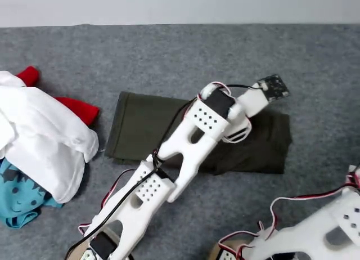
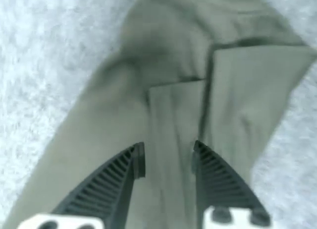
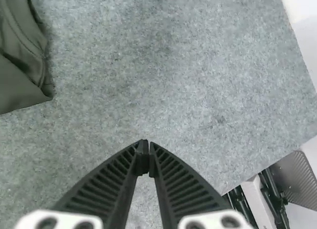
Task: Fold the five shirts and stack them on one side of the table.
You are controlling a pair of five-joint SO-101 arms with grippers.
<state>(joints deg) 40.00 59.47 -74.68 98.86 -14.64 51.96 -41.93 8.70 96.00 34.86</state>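
A dark olive shirt (image 1: 140, 130) lies partly folded in the middle of the grey table. My left arm stretches across it, and my left gripper (image 2: 168, 147) hangs open just above the shirt (image 2: 173, 65), its fingers either side of a folded ridge of cloth without gripping it. My right gripper (image 3: 146, 142) is shut with nothing in it, over bare grey surface, with a corner of the olive shirt (image 3: 20, 55) off to one side. The right arm (image 1: 315, 232) sits at the table's near right corner.
A loose pile lies at the left edge: a white shirt (image 1: 45, 136) on top, a red one (image 1: 79, 107) behind it and a teal printed one (image 1: 19, 198) beneath. The table's edge and a stand (image 3: 292, 184) lie close to my right gripper.
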